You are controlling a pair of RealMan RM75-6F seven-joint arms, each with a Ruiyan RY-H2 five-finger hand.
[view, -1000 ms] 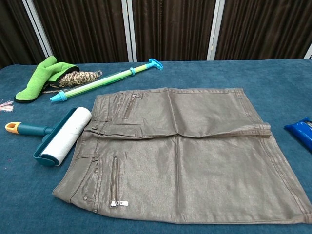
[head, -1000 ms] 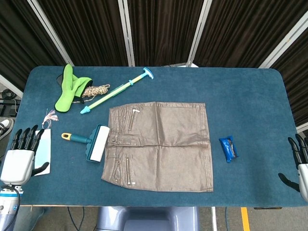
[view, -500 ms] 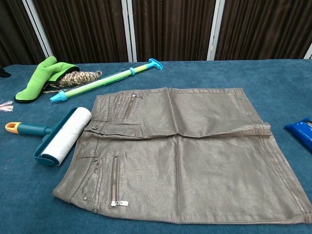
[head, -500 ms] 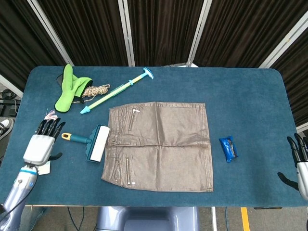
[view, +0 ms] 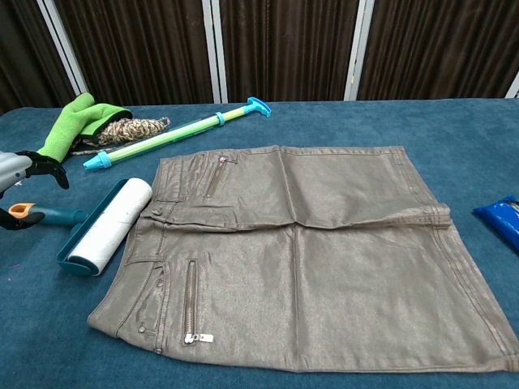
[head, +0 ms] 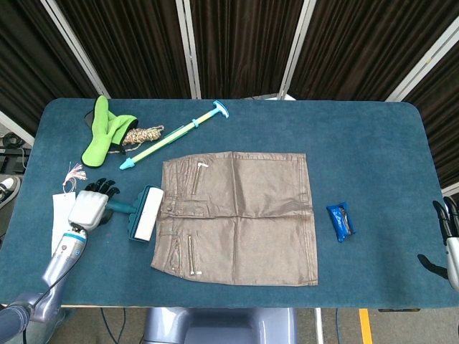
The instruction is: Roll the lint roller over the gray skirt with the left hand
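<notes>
Two hands show. The left hand [head: 89, 206] sits over the orange end of the roller [head: 141, 213] handle, fingers spread above it and the thumb below in the chest view — whether it actually grips the handle I cannot tell. The right hand [head: 450, 247] is at the table's [head: 373, 136] right edge, well apart from everything, fingers apart and holding nothing.

The roller lies on the blue table just left of the skirt [head: 240, 217], its white drum touching or almost touching the waistband, the teal handle pointing left toward the left hand. The skirt is spread flat at the middle of the table, waistband to the left, zips showing near that edge.

Behind the skirt a long light-green rod [head: 174, 135] with blue ends lies at a slant. Left of it sits a green mitt [head: 104, 131] with a bundle of rope [head: 144, 135] against it. A white tag [head: 62, 222] with a tassel lies near the left edge, beside the left arm. A blue packet [head: 341, 221] lies right of the skirt — near it, not touching.
</notes>
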